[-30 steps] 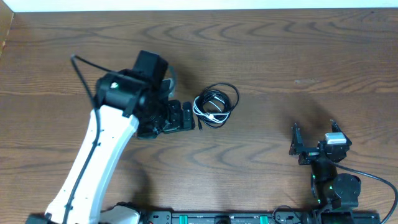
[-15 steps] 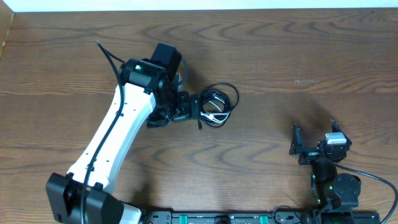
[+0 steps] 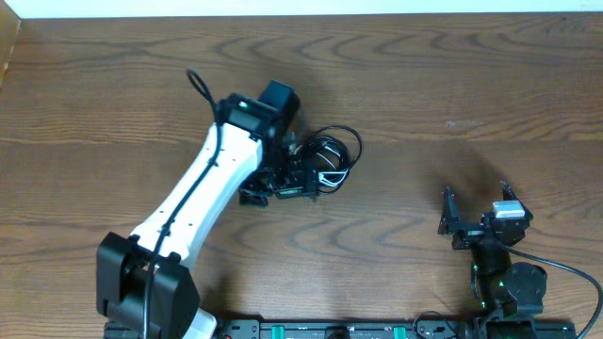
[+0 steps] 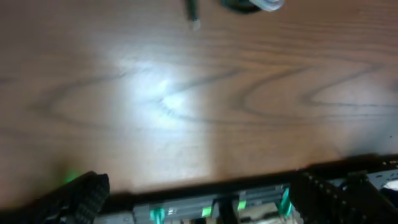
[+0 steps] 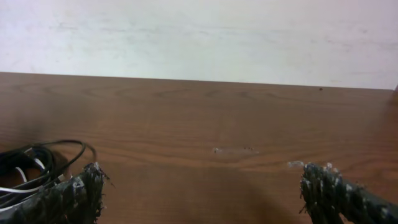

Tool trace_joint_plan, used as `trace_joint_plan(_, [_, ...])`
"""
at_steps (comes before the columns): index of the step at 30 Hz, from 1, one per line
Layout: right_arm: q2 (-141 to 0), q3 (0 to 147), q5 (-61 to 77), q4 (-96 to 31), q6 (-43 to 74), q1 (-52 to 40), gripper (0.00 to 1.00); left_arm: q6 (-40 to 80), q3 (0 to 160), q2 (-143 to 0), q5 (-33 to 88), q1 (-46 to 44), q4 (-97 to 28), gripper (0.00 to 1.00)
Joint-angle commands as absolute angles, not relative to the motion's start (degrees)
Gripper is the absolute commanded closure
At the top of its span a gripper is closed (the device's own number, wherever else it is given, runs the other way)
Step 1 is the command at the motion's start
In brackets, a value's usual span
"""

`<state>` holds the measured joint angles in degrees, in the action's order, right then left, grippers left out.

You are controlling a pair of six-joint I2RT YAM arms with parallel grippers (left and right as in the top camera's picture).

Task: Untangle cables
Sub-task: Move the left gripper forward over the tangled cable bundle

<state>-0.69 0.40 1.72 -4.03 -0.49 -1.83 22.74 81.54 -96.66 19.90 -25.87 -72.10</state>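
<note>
Fingers of the left gripper point(image 3: 312, 177) are spread wide with nothing between them. Seen from overhead, they sit at the left rim of the cables point(image 3: 337, 151), which lie in one small coil near the middle of the desk point(image 3: 471, 75). I make out black loops point(image 3: 350, 141) around a white cord point(image 3: 328, 173). The gripper body covers that side of the coil, so I cannot tell whether a fingertip touches it. The right gripper point(image 3: 474, 201) sits near the front edge on the right, well apart from the coil, likewise released and empty.

From the left wrist, the left gripper point(image 4: 199, 183) frames only bare wood. The view is soft, and the cables point(image 4: 249, 4) are cut off at the top edge, with one loose plug point(image 4: 193, 15) just beside them.

From the right wrist, the right gripper point(image 5: 205, 186) gapes over bare desk. The cables point(image 5: 34, 163) are half hidden behind one of its fingers point(image 5: 68, 196).

My worry is that closing here could pinch several cords together and drag the whole knot instead of freeing one. A fingertip could also hook a loop and tighten it. With the coil almost out of the left wrist view, I would be aiming nearly blind.
</note>
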Motion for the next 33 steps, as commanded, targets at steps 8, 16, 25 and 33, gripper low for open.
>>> trace_joint_plan(8, [-0.3,0.3,1.7,-4.3,-0.9,-1.5,0.01,40.0,80.1,-98.1,15.4,-27.7,-55.4,0.02])
trace_joint_plan(16, [-0.3,0.3,1.7,-4.3,-0.9,-1.5,0.01,48.5,80.1,-103.5,7.2,-27.7,-50.6,0.02])
trace_joint_plan(25, [-0.3,0.3,1.7,-4.3,-0.9,-1.5,0.01,51.8,80.1,-111.1,11.4,-27.7,-48.7,0.23])
trace_joint_plan(33, [-0.3,0.3,1.7,-4.3,-0.9,-1.5,0.01,53.0,80.1,-112.2,11.4,-27.9,-47.9,0.31])
